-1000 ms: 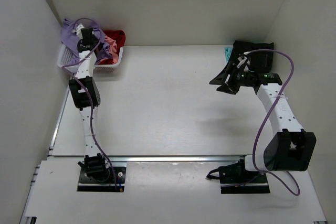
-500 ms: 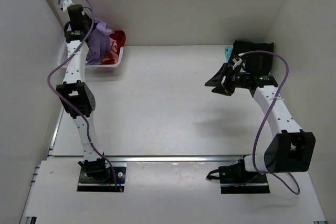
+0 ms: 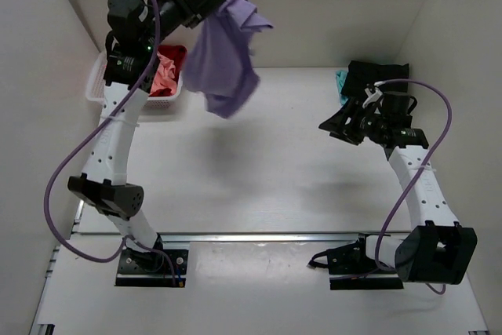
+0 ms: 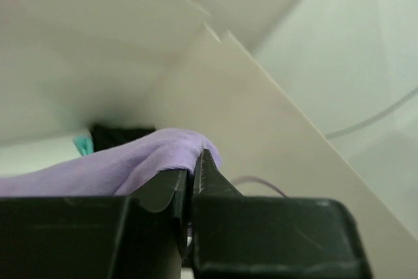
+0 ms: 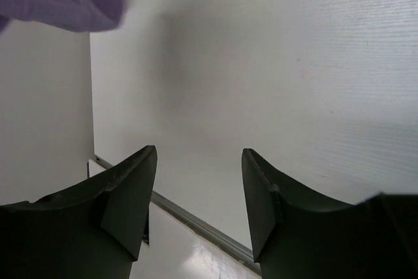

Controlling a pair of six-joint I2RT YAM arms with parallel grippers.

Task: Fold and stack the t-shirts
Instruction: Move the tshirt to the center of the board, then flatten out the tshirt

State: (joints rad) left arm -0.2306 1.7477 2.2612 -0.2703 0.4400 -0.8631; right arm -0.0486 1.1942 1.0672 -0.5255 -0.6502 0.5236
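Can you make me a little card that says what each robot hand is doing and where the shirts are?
Left gripper: shut on the purple shirt, high above the table
Purple shirt: hanging loose, unfolded
Right gripper: open, empty
Basket: red shirt and pink shirt inside
Far right: black shirt, teal shirt

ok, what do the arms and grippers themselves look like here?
White links and black joint housings on left arm and right arm, on black base plates. A purple cable runs loosely along each. Black left gripper and right gripper, two tapered fingers each.
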